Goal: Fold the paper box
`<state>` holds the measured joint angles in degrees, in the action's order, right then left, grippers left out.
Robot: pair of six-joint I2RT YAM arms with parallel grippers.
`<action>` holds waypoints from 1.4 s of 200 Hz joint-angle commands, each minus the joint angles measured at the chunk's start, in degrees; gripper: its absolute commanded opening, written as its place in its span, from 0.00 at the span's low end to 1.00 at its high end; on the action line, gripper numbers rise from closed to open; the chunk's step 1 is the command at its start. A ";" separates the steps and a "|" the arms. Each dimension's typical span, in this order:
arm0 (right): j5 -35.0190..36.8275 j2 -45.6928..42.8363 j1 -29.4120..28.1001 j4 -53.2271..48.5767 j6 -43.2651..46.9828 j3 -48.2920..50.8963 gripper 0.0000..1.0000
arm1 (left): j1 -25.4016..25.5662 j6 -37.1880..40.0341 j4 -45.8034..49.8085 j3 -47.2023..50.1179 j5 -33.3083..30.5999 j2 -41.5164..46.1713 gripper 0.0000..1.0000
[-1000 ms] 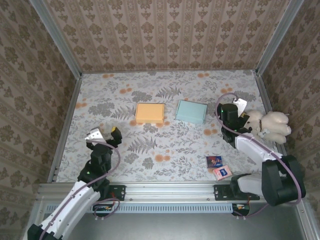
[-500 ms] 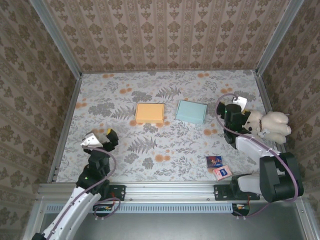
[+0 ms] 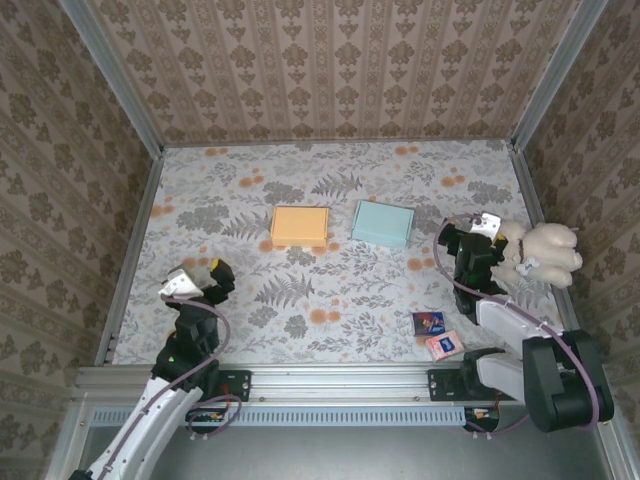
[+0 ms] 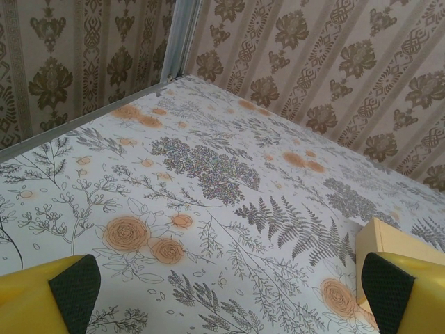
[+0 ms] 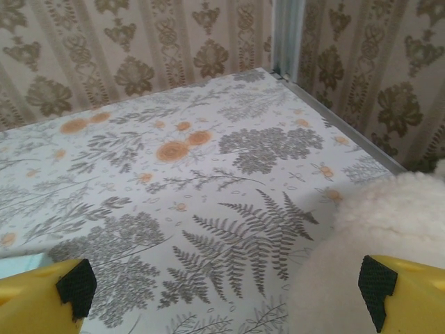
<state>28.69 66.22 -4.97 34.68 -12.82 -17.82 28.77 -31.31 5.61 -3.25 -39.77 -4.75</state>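
The left gripper stood with its jaws spread wide and nothing between them, low over the near left part of the table. In the left wrist view its gripper showed yellow fingers with dark pads far apart over the floral cover. A corner of the orange paper box sat just beside the right-hand pad.

The right gripper was likewise opened fully and held nothing, near the right edge of the table. In its own wrist view the gripper framed bare floral cover between the pads. A cream plush toy bulked up against the right-hand finger; whether they touched could not be told. A sliver of the light blue paper box lay by the left-hand finger.

From above, the orange paper box and the light blue paper box lay side by side at mid-table, apart from each other and from both grippers, both looking closed and flat-topped. The plush toy rested by the right wall, just beside the right gripper. Two small cards, one dark blue and one pink, lay touching near the right arm's base; their print was too small to read. Patterned wallpaper lined the enclosure.
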 commanded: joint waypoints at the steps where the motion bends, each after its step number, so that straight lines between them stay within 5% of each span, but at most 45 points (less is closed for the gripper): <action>1: 2.12 7.04 1.45 3.46 -1.64 -2.20 1.00 | -0.47 -0.81 2.81 0.90 -1.19 0.79 1.00; 20: -7.93 9.56 1.05 0.77 4.20 -5.83 1.00 | -0.47 -0.94 2.92 0.88 -0.76 0.77 1.00; 117: -11.45 11.02 1.60 5.08 7.74 -5.43 1.00 | -0.56 -1.28 2.92 1.13 -0.92 0.73 1.00; 142: -9.11 15.91 2.31 20.56 6.78 0.29 1.00 | -0.56 -1.38 2.88 1.14 -0.84 0.79 1.00; 197: -13.46 16.40 3.58 15.12 6.89 -2.67 1.00 | -0.64 -1.56 2.74 1.31 -1.23 0.72 1.00; 221: -23.41 22.20 3.49 16.02 11.09 -5.42 1.00 | -0.65 -1.60 2.74 1.38 -1.19 0.78 1.00; 280: -22.01 21.33 3.40 14.78 10.54 -5.22 1.00 | -0.65 -1.24 1.97 1.80 -0.73 0.82 1.00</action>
<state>8.36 87.39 -1.43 49.08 -3.09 -21.82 28.71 -31.99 5.61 -3.25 -39.94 -4.73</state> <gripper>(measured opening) 0.999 0.995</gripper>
